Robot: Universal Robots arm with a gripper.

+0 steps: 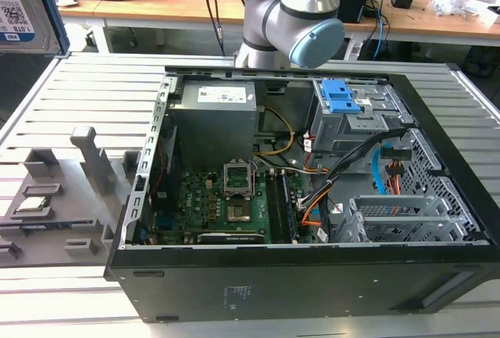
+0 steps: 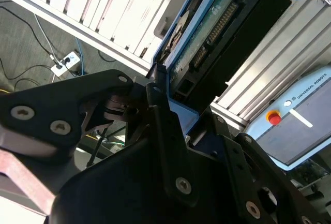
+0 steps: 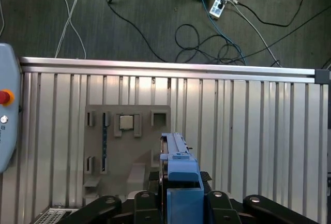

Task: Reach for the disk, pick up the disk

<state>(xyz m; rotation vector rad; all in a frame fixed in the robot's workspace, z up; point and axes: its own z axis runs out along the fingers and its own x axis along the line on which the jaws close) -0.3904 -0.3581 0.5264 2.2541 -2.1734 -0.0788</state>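
— Where is the disk point(image 1: 23, 6) to be found?
— At the exterior view's far left, held above the slatted table point(image 1: 94, 88). The fingers of the gripper point(image 3: 181, 204) are clamped on its blue bracket point(image 3: 181, 169).
— What could go wrong?
— The plastic may flex, so the disk could be dropped onto the grey fixture point(image 1: 55, 205).

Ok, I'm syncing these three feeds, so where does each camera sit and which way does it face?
Exterior view: off the arm, raised, looking down into the open computer case; the arm stands behind it.
First wrist view: on the wrist, looking down past the gripper to the slatted table and floor.
Second wrist view: on the wrist, close along the gripper's black fingers.
Shared: all three show the disk.
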